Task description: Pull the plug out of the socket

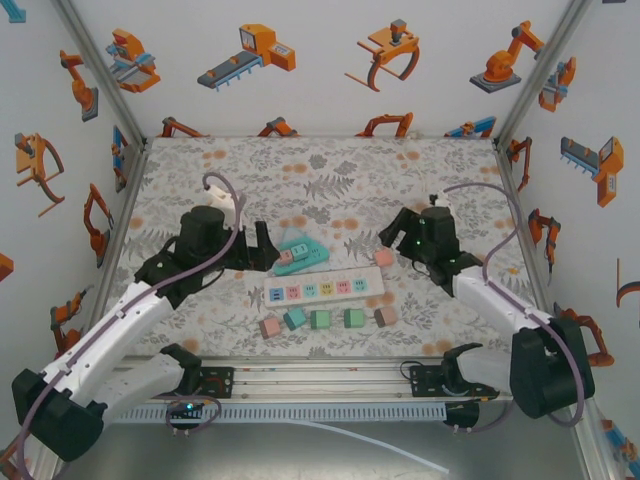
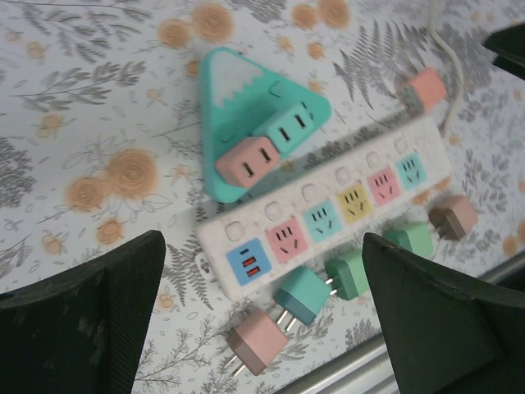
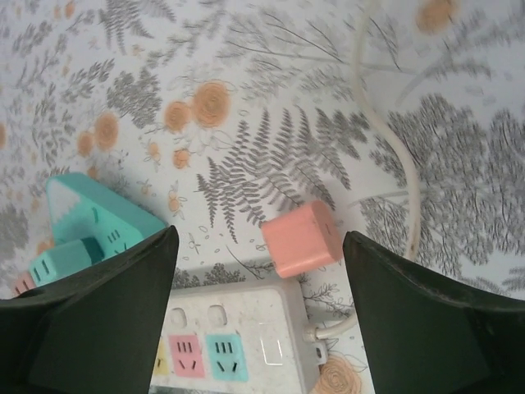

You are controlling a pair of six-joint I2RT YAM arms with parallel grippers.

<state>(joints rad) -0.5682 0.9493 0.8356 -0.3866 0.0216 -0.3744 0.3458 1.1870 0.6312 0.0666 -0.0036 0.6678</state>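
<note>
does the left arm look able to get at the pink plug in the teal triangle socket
Probably yes: the left gripper is open, with the pink plug just ahead on the teal triangle socket and nothing between. The teal plug tight beside it may crowd one finger.

White walls (image 1: 320, 100) with orange robot-arm pictures (image 1: 247, 55), metal corner posts (image 1: 108, 75), grey-and-orange floral tabletop (image 1: 330, 170) under even light

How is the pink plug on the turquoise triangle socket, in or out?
In. The pink square plug sits flush on the turquoise triangular socket block, its prongs hidden, beside a turquoise plug.
</note>
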